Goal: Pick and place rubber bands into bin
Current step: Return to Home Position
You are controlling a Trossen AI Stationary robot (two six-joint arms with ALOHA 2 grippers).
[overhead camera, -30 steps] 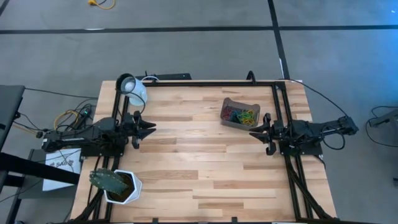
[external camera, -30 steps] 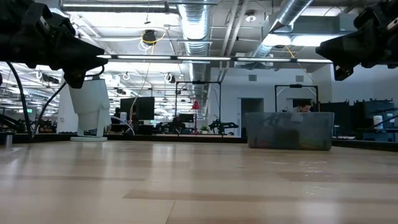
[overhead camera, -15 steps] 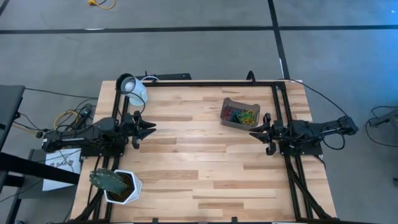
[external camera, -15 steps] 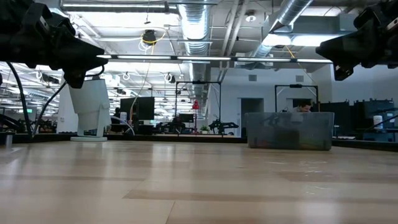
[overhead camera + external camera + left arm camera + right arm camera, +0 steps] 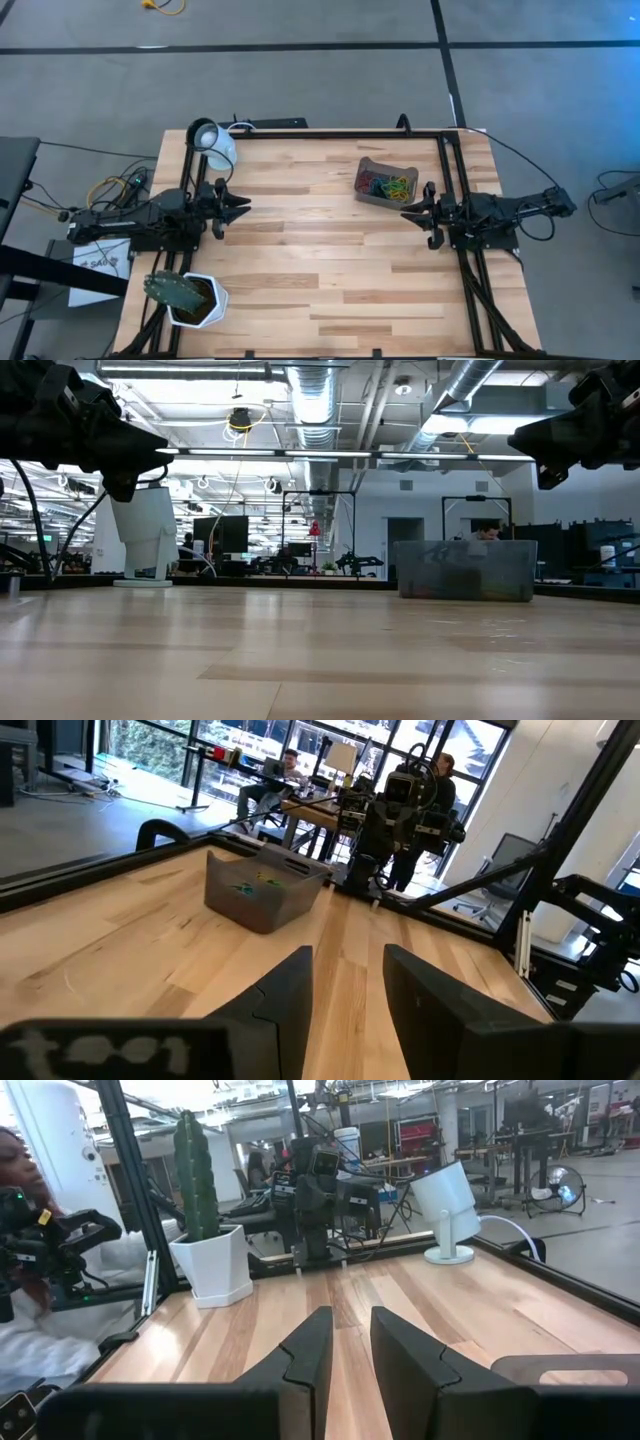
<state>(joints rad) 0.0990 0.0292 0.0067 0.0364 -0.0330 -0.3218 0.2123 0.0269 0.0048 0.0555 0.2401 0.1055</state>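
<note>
Rubber bands (image 5: pixel 385 186) in red, green, yellow and blue are lying in a tangled heap inside the bin (image 5: pixel 366 172), which is sitting near the far right corner of the worktop (image 5: pixel 320 250). The high view is looking straight down onto that heap, while the low view is catching only the bin's (image 5: pixel 465 570) side wall, which is hiding what is inside. The left arm (image 5: pixel 150 220) is hanging over the worktop's left edge and the right arm (image 5: pixel 490 215) over its right edge, just beside the bin, the two pointing at each other and well apart. From the low view both are hovering clear above the wood, the left arm (image 5: pixel 70 415) and the right arm (image 5: pixel 585 420) showing only as dark shapes at the top corners. The wrist views are giving the state of the jaws: on each arm they are standing parted by a narrow gap and holding nothing. The left wrist view is also looking into the bin (image 5: pixel 262 892), with a few bands (image 5: pixel 250 883) showing over the rim and the right arm (image 5: pixel 400 810) behind it. The right wrist view is facing the left arm (image 5: pixel 318 1185), a cactus pot (image 5: pixel 215 1265), a white lamp (image 5: pixel 445 1205) and part of a person (image 5: pixel 20 1170) beyond the worktop.
</note>
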